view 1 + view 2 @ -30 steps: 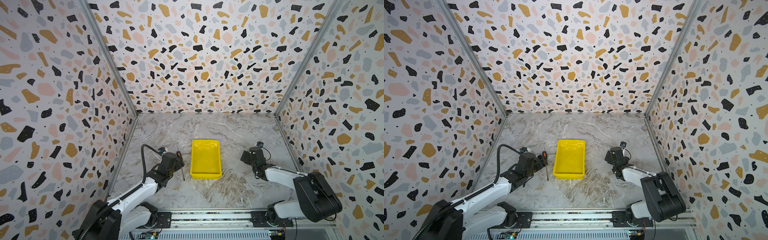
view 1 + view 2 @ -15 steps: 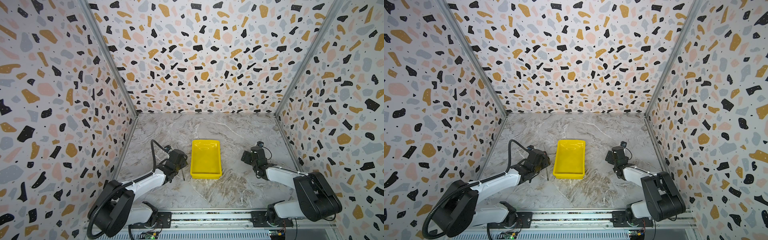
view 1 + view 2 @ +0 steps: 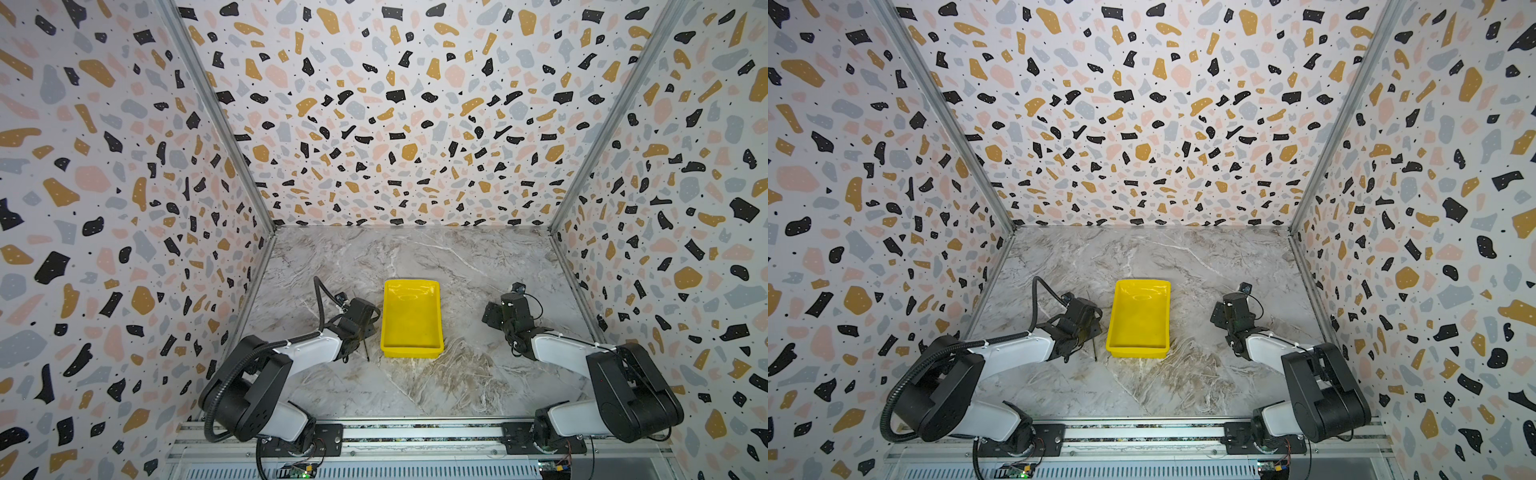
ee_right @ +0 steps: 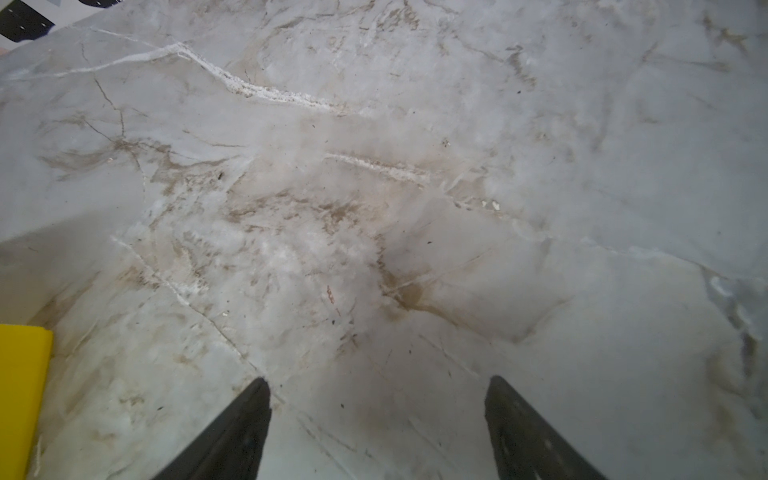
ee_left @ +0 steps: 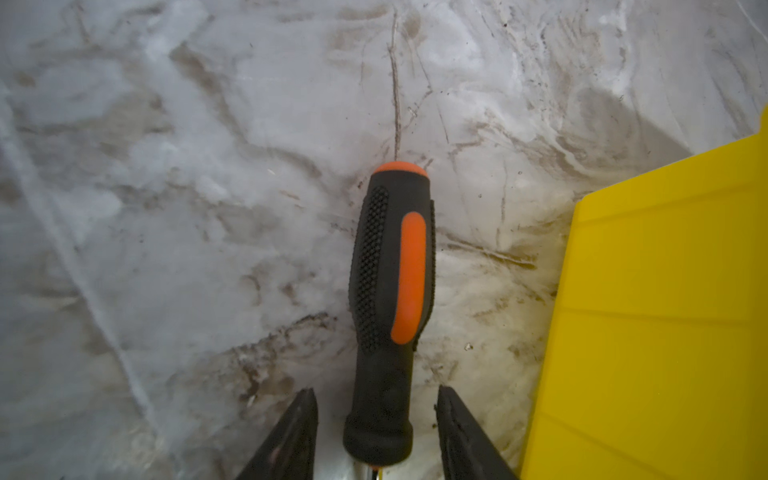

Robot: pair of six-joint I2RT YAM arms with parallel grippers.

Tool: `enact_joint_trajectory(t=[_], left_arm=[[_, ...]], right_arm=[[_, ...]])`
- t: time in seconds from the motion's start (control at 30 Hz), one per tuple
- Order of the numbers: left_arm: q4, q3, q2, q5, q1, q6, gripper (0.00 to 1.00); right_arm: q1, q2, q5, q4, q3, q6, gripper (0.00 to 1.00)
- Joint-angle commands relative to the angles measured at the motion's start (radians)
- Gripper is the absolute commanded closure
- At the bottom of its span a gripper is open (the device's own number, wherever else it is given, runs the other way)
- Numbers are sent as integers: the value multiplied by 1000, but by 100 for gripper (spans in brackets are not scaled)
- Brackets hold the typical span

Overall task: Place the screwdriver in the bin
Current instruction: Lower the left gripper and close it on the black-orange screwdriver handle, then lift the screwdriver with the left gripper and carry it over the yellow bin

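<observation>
The screwdriver [image 5: 390, 291], with its black-and-orange handle, lies on the marble just left of the yellow bin [image 3: 411, 324]. In both top views only its thin shaft [image 3: 366, 351] [image 3: 1094, 352] shows below the left gripper [image 3: 360, 318] [image 3: 1084, 320]. In the left wrist view my left gripper [image 5: 376, 390] straddles the shaft end of the handle, open, with a gap on each side. The bin's wall [image 5: 665, 311] stands close beside it. The bin [image 3: 1139, 320] holds nothing. My right gripper [image 3: 491, 312] [image 3: 1219, 312] [image 4: 378, 379] hangs open over bare marble, right of the bin.
Speckled walls close in the marble floor on three sides. A corner of the bin [image 4: 20, 395] shows at the edge of the right wrist view. A metal rail [image 3: 415, 432] carrying both arm bases runs along the front.
The left arm has dropped and reached forward, so its gripper now covers the screwdriver handle, and its jaws have narrowed. The right gripper's jaws have also narrowed; that arm stayed put.
</observation>
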Motion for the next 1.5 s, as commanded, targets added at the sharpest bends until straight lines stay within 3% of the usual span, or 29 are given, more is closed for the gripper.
enact_joint_trajectory(t=[0.0, 0.23, 0.47, 0.7, 0.87, 1.07, 1.47], left_arm=[[-25, 33, 12, -31, -4, 13, 53], [-24, 33, 27, -49, -4, 13, 54], [-20, 34, 51, -41, -4, 41, 62], [-32, 29, 16, -62, -4, 36, 76], [-51, 17, -51, -87, -5, 37, 77], [-190, 74, -138, -147, -4, 84, 81], [-76, 16, -390, -39, -40, -25, 87]], right_arm=[[7, 3, 7, -17, 31, -11, 18], [30, 6, 40, -18, 35, -16, 20], [39, 9, 58, -23, 38, -14, 22], [46, 6, 72, -20, 36, -13, 23], [49, 6, 75, -20, 37, -13, 23], [56, 6, 82, -20, 34, -16, 23], [72, 12, 101, -24, 41, -17, 24]])
